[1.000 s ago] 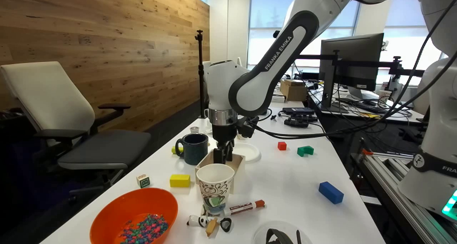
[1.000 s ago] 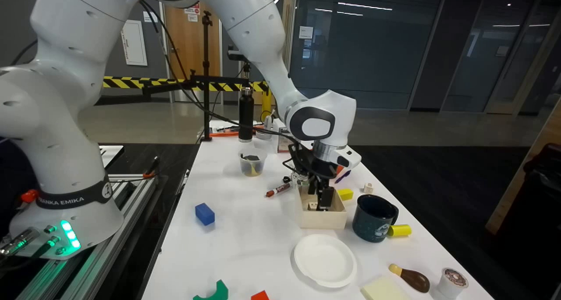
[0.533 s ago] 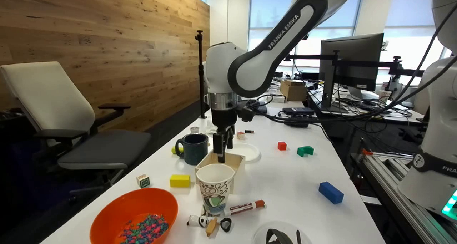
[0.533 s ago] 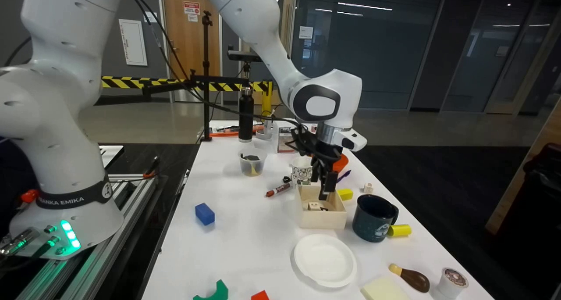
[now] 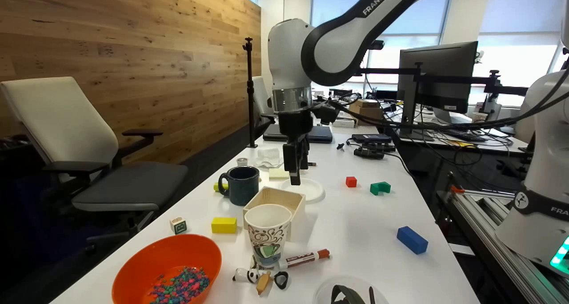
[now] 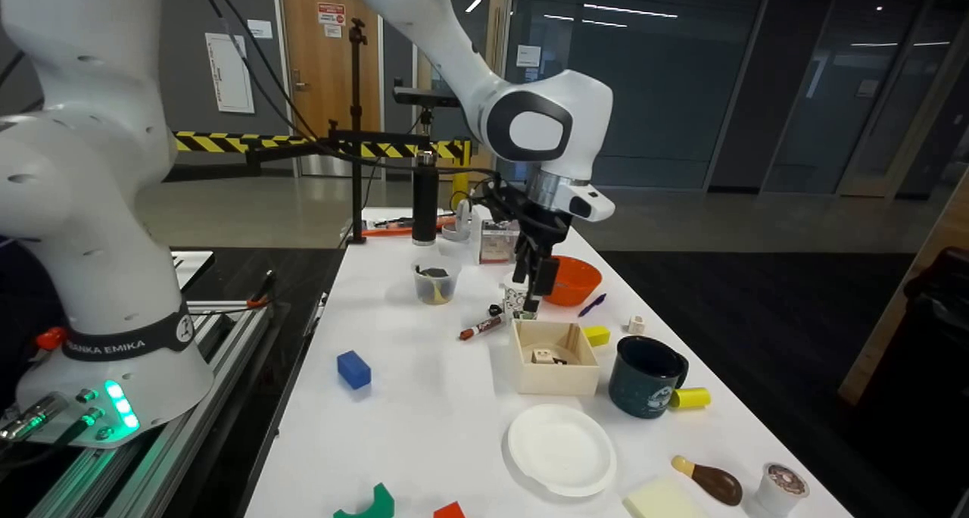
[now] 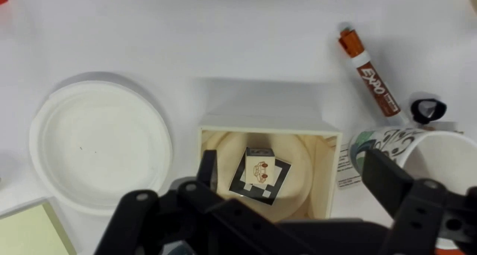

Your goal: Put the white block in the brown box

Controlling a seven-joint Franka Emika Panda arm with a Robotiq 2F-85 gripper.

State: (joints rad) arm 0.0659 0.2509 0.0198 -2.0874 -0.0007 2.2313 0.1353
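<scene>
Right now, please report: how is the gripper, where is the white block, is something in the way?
Gripper open, holding nothing. White block inside the brown box. Paper cup close beside the box, possibly in the way of low moves.

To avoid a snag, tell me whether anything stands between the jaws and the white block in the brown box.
Nothing visible does. In the wrist view, the white block lies uncovered inside the brown box, which surrounds its sides but leaves the top open. The jaws hang open, higher than the box.
</scene>
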